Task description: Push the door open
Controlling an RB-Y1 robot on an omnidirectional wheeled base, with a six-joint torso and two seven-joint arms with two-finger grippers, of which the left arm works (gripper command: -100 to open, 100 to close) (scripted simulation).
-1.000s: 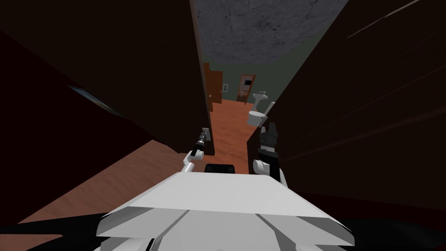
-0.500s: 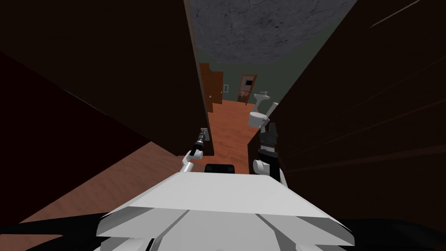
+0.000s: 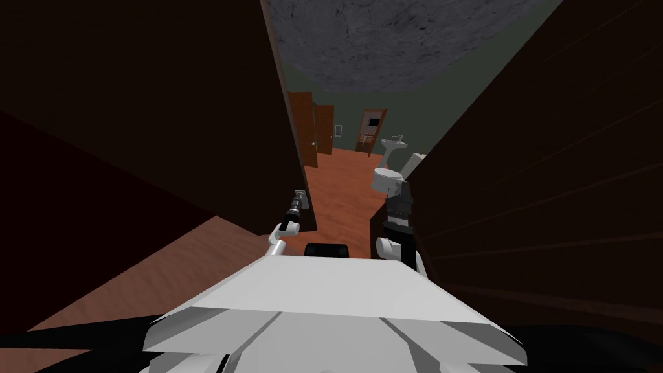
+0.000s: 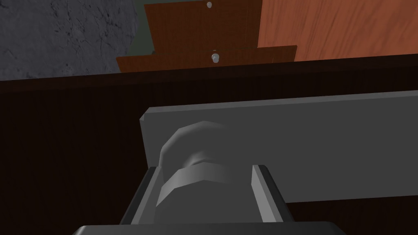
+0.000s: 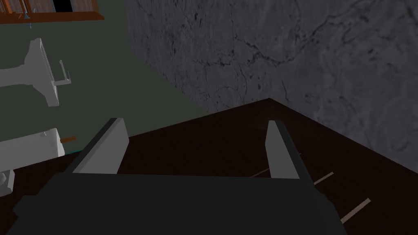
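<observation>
Your left gripper [image 4: 206, 168] is clamped on the grey door knob [image 4: 192, 142], one finger pressed to each side. The grey plate [image 4: 326, 142] sits right behind it. The dark door [image 3: 194, 97] stands ajar on your left, with its free edge just past the knob. Through the gap you get a reddish floor [image 3: 340, 188], a white toilet [image 3: 384, 178] and a sink [image 3: 392, 144]. Your right gripper [image 5: 194, 121] sits close to the dark wall [image 3: 550, 162] on the right, fingers apart.
</observation>
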